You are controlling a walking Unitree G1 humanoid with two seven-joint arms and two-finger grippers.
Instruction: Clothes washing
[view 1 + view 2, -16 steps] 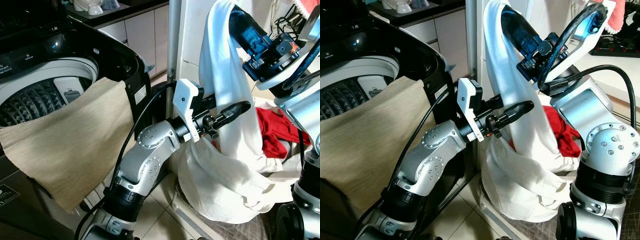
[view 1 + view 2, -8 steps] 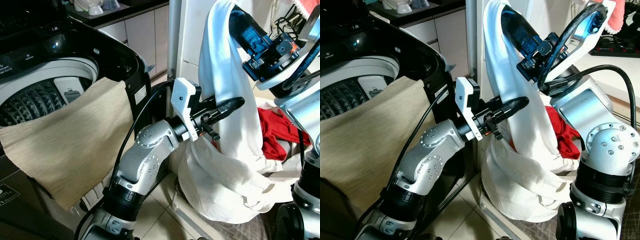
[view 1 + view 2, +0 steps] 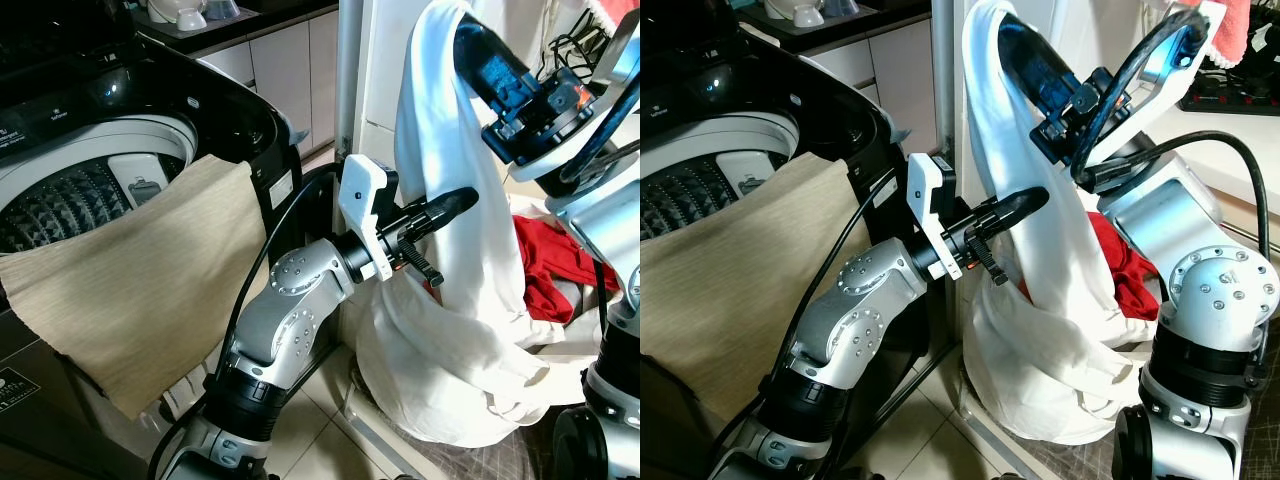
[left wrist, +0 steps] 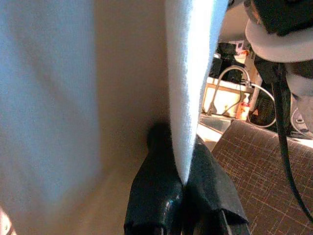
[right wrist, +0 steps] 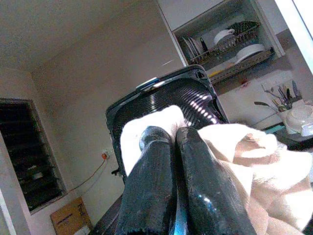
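Note:
A long white garment (image 3: 440,150) hangs from my raised right gripper (image 3: 462,28), which is shut on its top end; the right wrist view has the fingers (image 5: 151,161) pressed together with white cloth bunched round them. My left gripper (image 3: 462,198) is shut on the same garment about halfway down, a fold of it pinched between the fingers (image 4: 156,191). The garment's lower part pools in a laundry basket (image 3: 395,445) on the floor. To the left stands the open top-loading washing machine (image 3: 120,135), drum (image 3: 60,205) visible, with a beige cloth (image 3: 140,280) draped over its front rim.
A red garment (image 3: 545,262) lies in the basket behind the white one. Kitchen cabinets (image 3: 285,70) and a white pillar (image 3: 350,80) stand behind. The machine's lid (image 3: 60,40) is raised. Cables and a pink cloth (image 3: 1240,30) sit at the upper right.
My left gripper has hardly moved, and the white garment's middle is about where it was. The right gripper has hardly moved either.

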